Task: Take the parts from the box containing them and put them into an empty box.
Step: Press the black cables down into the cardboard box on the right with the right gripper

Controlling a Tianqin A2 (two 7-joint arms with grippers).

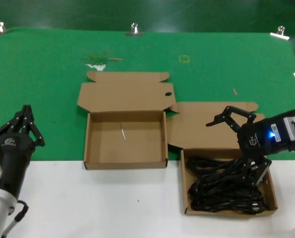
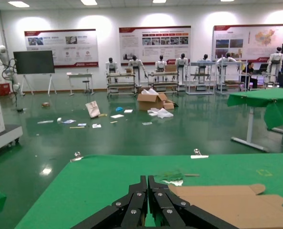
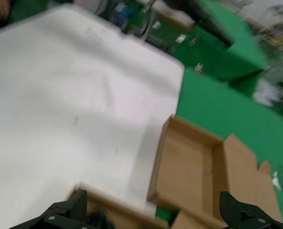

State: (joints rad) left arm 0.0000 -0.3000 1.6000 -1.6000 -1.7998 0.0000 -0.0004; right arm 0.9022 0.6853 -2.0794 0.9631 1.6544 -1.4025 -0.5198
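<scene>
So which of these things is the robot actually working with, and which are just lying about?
In the job:
- black cords
- their box
- empty box with holed lid
- right tool, open above the cords

Just lying about:
- small stick in the empty box
- metal clips on the green cloth
- left tool, parked

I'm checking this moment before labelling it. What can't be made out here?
- How many power cords lie in the box: head view shows one tangled black mass, partly covered by the right gripper.
- Cords in the right wrist view: cut off by the frame edge and blurred.
- The thin object in the empty box: too small to identify.
- The left gripper holds nothing visible.
</scene>
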